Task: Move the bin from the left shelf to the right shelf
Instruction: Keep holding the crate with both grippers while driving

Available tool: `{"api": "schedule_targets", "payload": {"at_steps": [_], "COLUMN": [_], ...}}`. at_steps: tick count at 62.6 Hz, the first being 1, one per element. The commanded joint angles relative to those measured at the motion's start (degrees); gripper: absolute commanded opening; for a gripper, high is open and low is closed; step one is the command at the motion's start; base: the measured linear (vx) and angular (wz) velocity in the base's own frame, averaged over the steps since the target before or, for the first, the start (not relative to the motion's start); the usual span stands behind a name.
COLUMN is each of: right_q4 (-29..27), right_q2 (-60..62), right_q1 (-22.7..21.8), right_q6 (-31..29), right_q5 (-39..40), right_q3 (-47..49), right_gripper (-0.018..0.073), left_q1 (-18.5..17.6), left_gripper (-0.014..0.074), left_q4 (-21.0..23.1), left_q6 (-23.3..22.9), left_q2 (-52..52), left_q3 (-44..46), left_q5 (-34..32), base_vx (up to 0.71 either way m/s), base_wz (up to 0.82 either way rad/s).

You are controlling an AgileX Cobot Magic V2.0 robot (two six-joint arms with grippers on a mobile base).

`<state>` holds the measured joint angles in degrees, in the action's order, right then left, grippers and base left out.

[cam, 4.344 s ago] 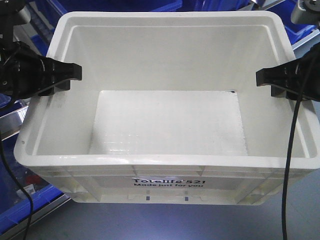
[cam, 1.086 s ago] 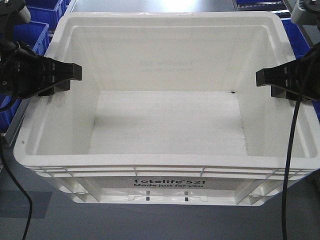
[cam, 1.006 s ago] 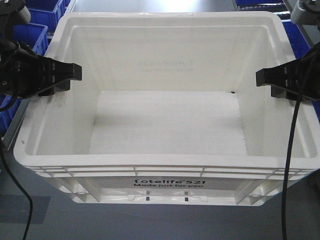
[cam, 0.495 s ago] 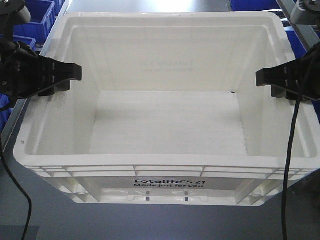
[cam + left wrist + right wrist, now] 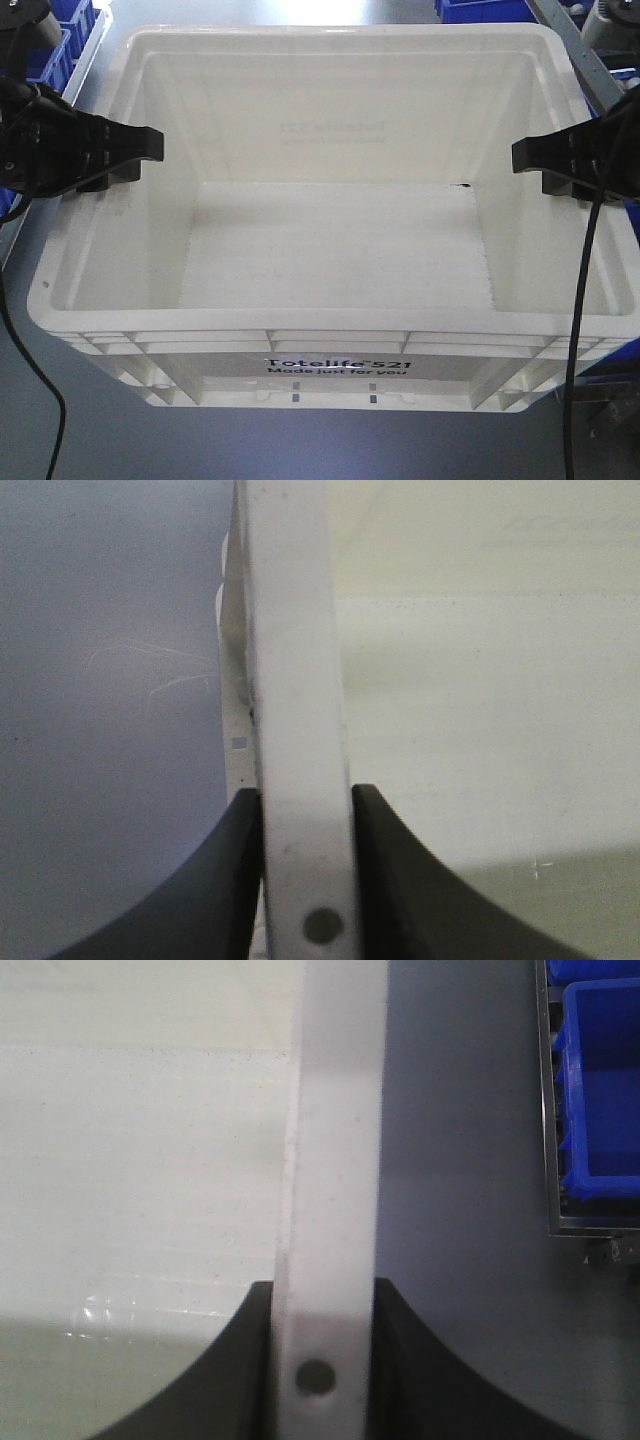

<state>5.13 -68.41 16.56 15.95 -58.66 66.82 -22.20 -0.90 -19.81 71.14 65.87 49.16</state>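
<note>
The bin point(image 5: 340, 345), a large white tote with black print on its near side, fills the front view and holds nothing. My left gripper point(image 5: 128, 162) is shut on its left rim, and my right gripper point(image 5: 535, 165) is shut on its right rim. In the left wrist view the black fingers of the left gripper point(image 5: 305, 810) press both faces of the white rim point(image 5: 295, 680). The right wrist view shows the right gripper point(image 5: 322, 1300) clamped the same way on the rim point(image 5: 335, 1110).
Blue bins sit at the far left point(image 5: 50, 50) and far right point(image 5: 485, 8). A metal shelf rail point(image 5: 575, 50) runs down the right side, with another blue bin point(image 5: 600, 1090) behind it. Grey floor point(image 5: 100, 430) lies below the bin.
The bin and both grippers keep their place in the view. The background has slid: the blue bins behind and at the lower left have drifted left, and grey floor now shows.
</note>
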Motion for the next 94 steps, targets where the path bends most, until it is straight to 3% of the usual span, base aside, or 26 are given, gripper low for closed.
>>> {"api": "schedule_targets", "payload": {"at_steps": [1,94], "right_q4": [4.9,4.9], "right_q2": [2.1,2.1], "right_q1": [-0.7,-0.7], "right_q6": [-0.3,-0.3], "right_q5": [5.1,5.1], "right_q3": [2.1,2.1], "right_gripper": [0.0001,0.0001], "left_q1": [0.1,0.1], "left_gripper": [0.0073,0.0073], "left_q4": [-1.7,-1.7], "left_q6": [1.0,1.0], "left_q2": [-2.7,-2.7], "left_q3": [2.2,2.2], "left_q5": [-4.8,-4.8], "base_vx": [0.33,0.34], "base_wz": [-0.07,-0.02]}}
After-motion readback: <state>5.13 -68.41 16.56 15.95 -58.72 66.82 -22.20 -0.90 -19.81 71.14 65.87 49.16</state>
